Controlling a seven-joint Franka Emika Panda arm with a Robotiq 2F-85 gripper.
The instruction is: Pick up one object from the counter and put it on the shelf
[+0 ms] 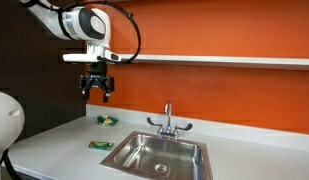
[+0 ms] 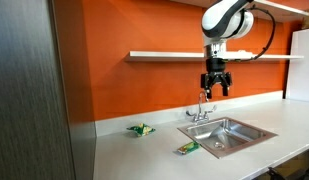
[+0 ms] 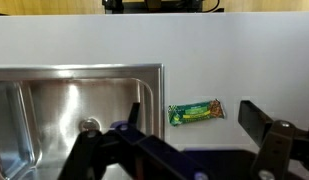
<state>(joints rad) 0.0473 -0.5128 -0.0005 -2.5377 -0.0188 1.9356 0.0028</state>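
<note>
The object, a small flat green packet (image 1: 100,145), lies on the pale counter (image 1: 54,140) beside the sink's edge. It also shows in the exterior view (image 2: 187,148) and in the wrist view (image 3: 195,111). My gripper (image 1: 97,96) hangs high above the counter, open and empty, roughly at shelf height; it also shows in the exterior view (image 2: 216,90). In the wrist view its two fingers (image 3: 191,128) frame the packet far below. The shelf (image 1: 214,60) is a long thin pale board on the orange wall, also visible in the exterior view (image 2: 164,54).
A stainless sink (image 1: 159,155) with a chrome tap (image 1: 167,120) is set in the counter. A lumpier green-and-yellow item (image 1: 106,120) lies near the wall, also in the exterior view (image 2: 141,128). A dark panel (image 2: 29,90) stands at the counter's end.
</note>
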